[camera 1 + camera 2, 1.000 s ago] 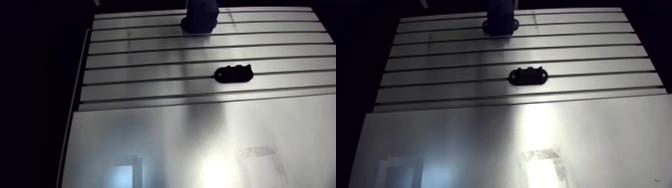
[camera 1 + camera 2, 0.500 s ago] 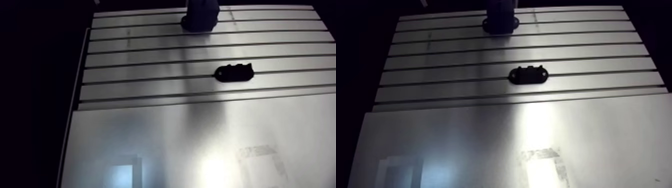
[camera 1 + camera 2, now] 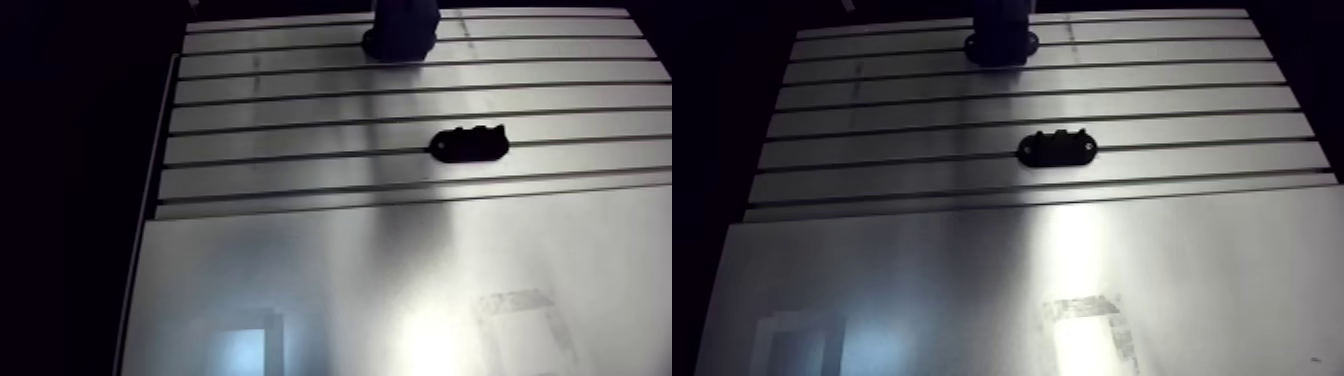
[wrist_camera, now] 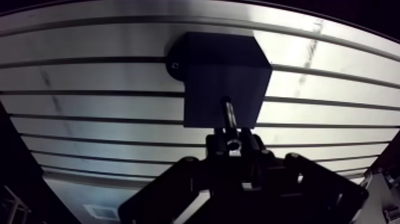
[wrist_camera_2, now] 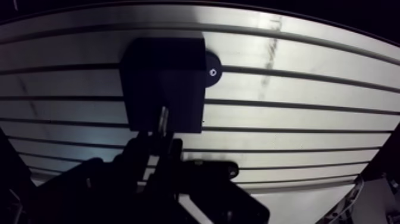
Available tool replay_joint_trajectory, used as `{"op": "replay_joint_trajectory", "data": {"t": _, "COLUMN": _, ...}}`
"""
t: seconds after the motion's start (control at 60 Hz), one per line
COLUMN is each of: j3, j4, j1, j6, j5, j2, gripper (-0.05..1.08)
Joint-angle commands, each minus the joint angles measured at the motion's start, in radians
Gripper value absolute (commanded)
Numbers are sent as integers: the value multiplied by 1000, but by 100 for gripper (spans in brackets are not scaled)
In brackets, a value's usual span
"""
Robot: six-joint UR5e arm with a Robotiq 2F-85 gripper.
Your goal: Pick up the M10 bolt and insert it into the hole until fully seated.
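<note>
In the wrist view my gripper point(image 4: 233, 145) is shut on a slim metal bolt point(image 4: 228, 115). The bolt's shaft sticks out ahead of the fingertips, and its tip lies over the near face of a dark rectangular block point(image 4: 223, 65). The block sits on the slotted table and has a round base flange with a screw point(image 4: 174, 65) at one side. Its surface is too dark for me to make out a hole. In the arm view the same block point(image 3: 1000, 40) stands at the far end of the table.
A small black oval fixture point(image 3: 1057, 149) with two screw spots lies on the slotted table point(image 3: 872, 130) about midway along. Nearer the camera the slots end at a plain metal plate point(image 3: 922, 270). The table's left edge point(image 3: 150, 200) borders darkness.
The whole arm view has shifted slightly, so the camera moved with the arm. The block and the oval fixture have kept their places on the table.
</note>
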Motion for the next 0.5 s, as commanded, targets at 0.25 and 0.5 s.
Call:
{"op": "replay_joint_trajectory", "data": {"t": 0.25, "j3": 3, "j4": -1, "j1": 0, "j6": 8, "j5": 1, "j2": 7, "gripper": 108}}
{"op": "replay_joint_trajectory", "data": {"t": 0.5, "j3": 7, "j4": -15, "j1": 2, "j6": 8, "j5": 0, "j2": 8, "gripper": 108}}
